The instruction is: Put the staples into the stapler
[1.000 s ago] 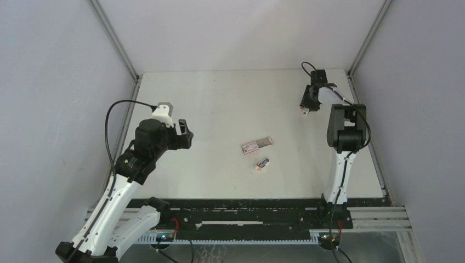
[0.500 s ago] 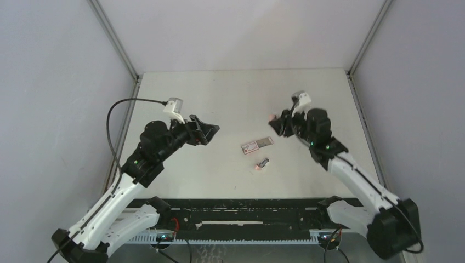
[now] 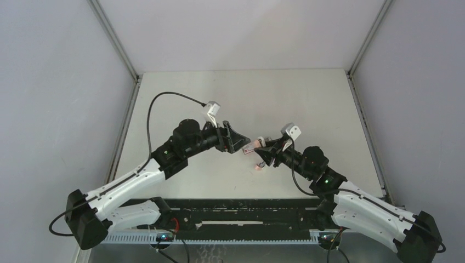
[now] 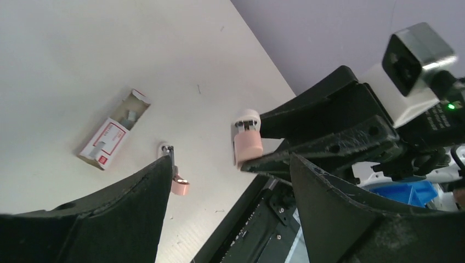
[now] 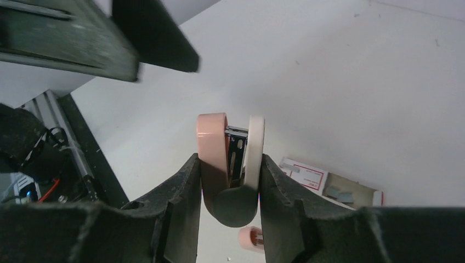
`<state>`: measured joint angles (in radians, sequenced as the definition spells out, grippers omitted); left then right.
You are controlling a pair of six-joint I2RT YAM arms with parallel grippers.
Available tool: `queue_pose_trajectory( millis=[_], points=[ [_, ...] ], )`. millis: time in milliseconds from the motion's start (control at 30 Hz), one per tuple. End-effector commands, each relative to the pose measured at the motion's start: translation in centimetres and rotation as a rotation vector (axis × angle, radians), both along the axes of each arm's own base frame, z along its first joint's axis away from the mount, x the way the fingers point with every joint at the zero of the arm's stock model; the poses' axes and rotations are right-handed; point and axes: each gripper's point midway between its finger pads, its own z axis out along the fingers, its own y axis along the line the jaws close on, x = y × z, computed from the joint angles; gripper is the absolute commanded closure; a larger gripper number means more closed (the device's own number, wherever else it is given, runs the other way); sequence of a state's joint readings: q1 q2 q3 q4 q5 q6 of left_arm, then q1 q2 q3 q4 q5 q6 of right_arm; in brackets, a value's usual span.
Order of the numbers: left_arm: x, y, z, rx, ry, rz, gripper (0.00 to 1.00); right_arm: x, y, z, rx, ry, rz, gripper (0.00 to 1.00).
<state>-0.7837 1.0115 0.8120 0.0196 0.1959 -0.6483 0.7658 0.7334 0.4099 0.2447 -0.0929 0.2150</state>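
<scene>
- My right gripper (image 5: 227,160) is clamped on a pink mini stapler (image 5: 213,147), raised off the table (image 4: 82,55).
- The staples (image 4: 130,115) lie in their open box (image 4: 107,139) on the table, below that gripper and apart from it.
- My left gripper (image 4: 230,164) hovers spread wide, holding nothing.

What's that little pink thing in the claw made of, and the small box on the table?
The stapler looks like matte pink and cream plastic, smooth and evenly coloured, with shiny metal between its halves. The box seems thin printed cardboard: folded-open flap, red-lined label.
</scene>
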Motion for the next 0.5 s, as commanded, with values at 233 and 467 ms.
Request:
queue_pose_trajectory(
  millis=[233,467],
  points=[
    [-0.6,-4.0,0.9,-0.037,0.027,-0.084,0.35,-1.4,1.7,3.3,0.072,-0.152,0.023,1.0],
    [-1.1,-4.7,0.2,-0.009,0.037,-0.11,0.44,-1.2,1.6,2.8,0.054,-0.144,0.01,1.0]
  ],
)
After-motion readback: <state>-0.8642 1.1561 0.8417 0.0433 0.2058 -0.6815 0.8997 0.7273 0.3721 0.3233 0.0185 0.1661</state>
